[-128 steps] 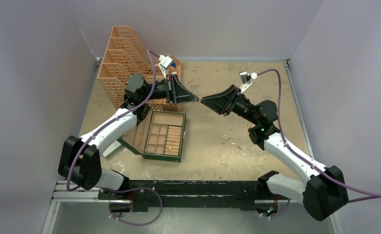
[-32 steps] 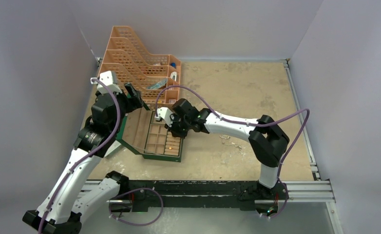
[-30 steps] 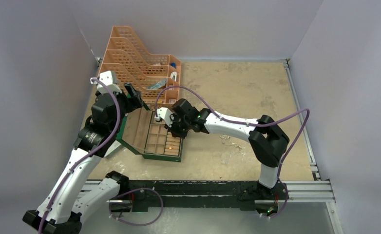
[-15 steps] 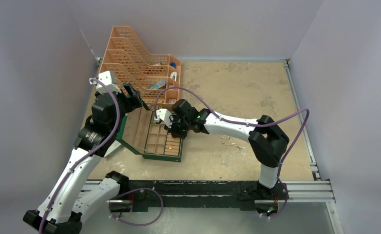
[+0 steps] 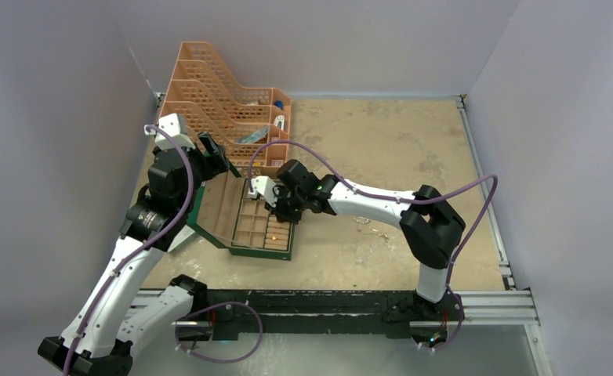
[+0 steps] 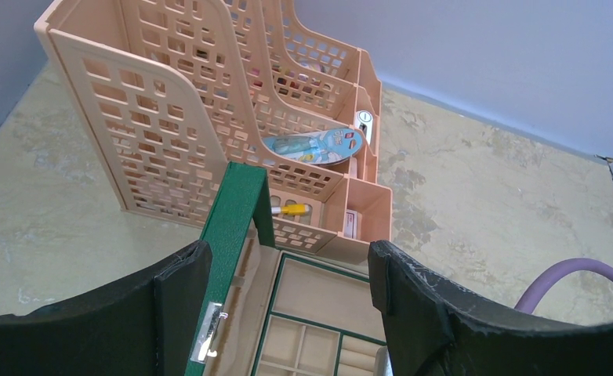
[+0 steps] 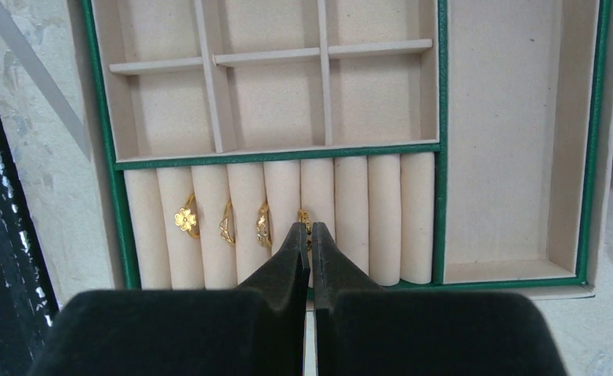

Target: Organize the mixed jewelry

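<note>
Jewelry | 3 rings (image 7: 226, 222) seated in ring rolls (image 7: 382, 211), 4th ring (image 7: 304, 215) at closed tips of our right gripper (image 7: 304, 227) | left gripper (image 6: 288, 254) wide, above lid (image 6: 237, 211) | risk: we snag the 4th ring on withdrawal, or lid drops.

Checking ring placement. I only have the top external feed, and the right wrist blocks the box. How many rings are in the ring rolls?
Observer: The right wrist camera shows three gold rings seated in the ring rolls. A fourth ring sits right at the tips of the right gripper.
Operator: Is it holding that one?
Observer: Its jaws are shut together at that ring, but I cannot tell whether it is pinched or only touched.
Operator: And the left?
Observer: On the left wrist camera the left gripper is wide open. The open green lid stands below its fingers.
</note>
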Motion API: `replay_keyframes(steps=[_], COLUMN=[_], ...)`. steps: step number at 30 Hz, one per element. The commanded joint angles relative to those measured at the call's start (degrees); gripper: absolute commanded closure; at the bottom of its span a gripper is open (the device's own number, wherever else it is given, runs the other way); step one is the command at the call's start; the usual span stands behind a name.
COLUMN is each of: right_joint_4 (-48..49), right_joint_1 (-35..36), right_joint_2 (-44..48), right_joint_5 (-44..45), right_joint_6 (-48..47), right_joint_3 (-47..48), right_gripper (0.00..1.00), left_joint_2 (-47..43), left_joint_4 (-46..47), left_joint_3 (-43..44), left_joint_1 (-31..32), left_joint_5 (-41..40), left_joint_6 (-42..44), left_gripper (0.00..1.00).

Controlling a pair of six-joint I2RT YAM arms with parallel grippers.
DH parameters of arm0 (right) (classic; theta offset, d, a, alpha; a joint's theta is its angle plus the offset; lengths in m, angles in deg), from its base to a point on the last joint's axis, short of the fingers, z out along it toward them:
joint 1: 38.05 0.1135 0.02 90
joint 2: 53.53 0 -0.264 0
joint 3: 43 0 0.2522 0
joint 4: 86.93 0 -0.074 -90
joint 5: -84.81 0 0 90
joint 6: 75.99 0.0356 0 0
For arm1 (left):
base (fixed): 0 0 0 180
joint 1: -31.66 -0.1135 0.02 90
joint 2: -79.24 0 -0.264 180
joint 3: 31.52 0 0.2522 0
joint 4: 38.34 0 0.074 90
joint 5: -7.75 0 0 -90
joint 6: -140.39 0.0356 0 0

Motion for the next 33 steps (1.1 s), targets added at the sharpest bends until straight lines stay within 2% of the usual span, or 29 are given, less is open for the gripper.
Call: replay_keyframes(steps=[1,22,33], right_joint_4=[-0.4,-0.2,-1.5], right_joint_1=[0.3,0.6,1.5], right_joint_2=[0.1,-1.8,-1.7], right_joint_5=[1.1,1.3,4.5], right_joint_6=[-0.5,-0.1,-0.2], right_joint_3=[2.6,2.2,2.0], right_gripper=[1.00,1.00,1.00], left_joint_2=[0.1,0.5,0.6], left_joint_4=[1.1,1.0,0.9], left_joint_3=[0.2,0.2,0.2], left_joint_1=[-0.6,-0.8,-0.9], left_joint_5=[0.0,-0.2,-0.2], left_joint_6=[-0.7,-0.7,-0.7], left_gripper=[0.27,0.27,0.27])
